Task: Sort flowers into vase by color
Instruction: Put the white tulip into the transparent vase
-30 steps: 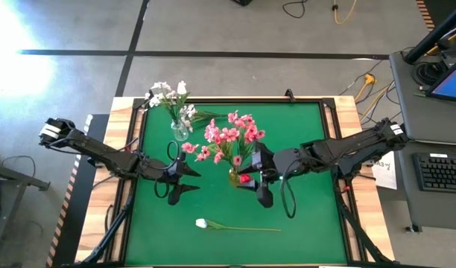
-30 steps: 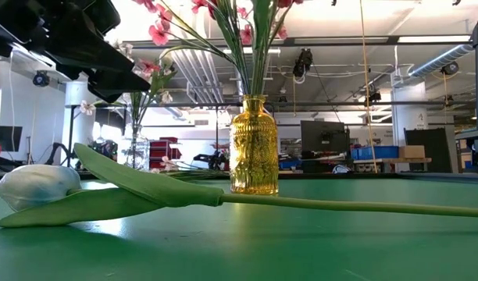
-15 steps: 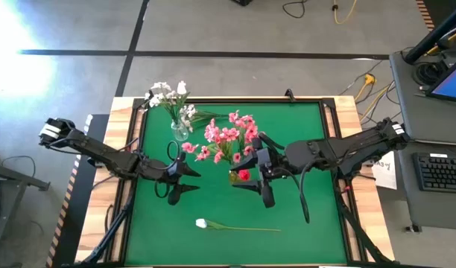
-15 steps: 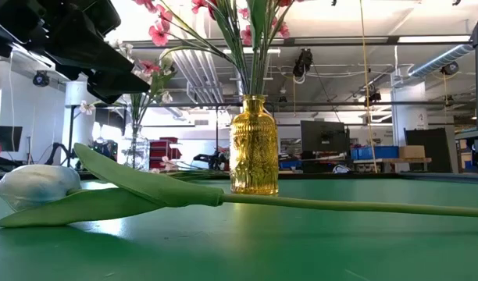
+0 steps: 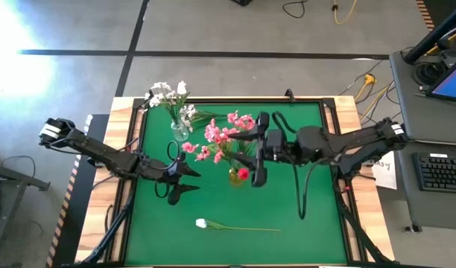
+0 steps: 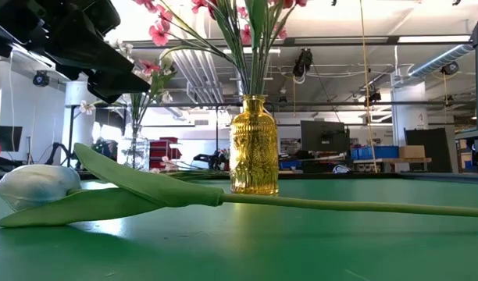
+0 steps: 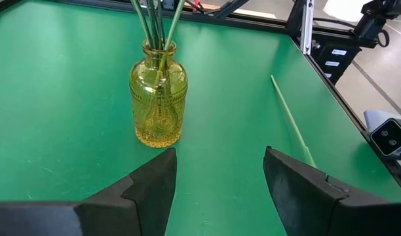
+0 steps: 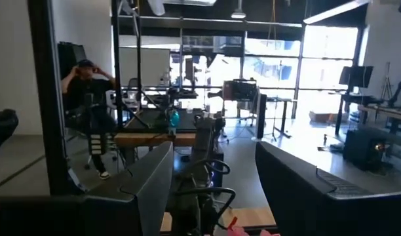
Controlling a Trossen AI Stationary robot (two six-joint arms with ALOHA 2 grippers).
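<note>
1. Your right hand (image 5: 256, 155) has swung up and away over the last second — a moment ago it hung low beside the yellow vase (image 5: 234, 177), and now it sits higher over the pink blossom sprays (image 5: 229, 135), its wrist camera looking level out into the room. Its fingers stand apart with nothing between them, so it reads as released.

2. A red tulip (image 5: 244, 173) shows just beside the mouth of the yellow vase, among the pink stems. I judge you have just dropped it there and are pulling out — that would put red with pink.

3. Your left hand (image 5: 177, 179) has not moved in that second. It hovers over the green desk (image 5: 302, 223) on the near-left side of the yellow vase, fingers apart and empty, pointed at the vase.

4. The clear vase (image 5: 180, 132) toward the far-left corner holds small white blossom sprays (image 5: 168, 97).

5. Two flowers are left out — a white blossom spray lies on the desk by the clear vase, and the white tulip (image 5: 202, 222) lies flat on the desk near the front edge, its stem running off to the right. By colour both look bound for the clear vase.

6. Writing: none can be read. A sheet of paper lies at the desk's right edge, but its print is too small to make out.
</note>
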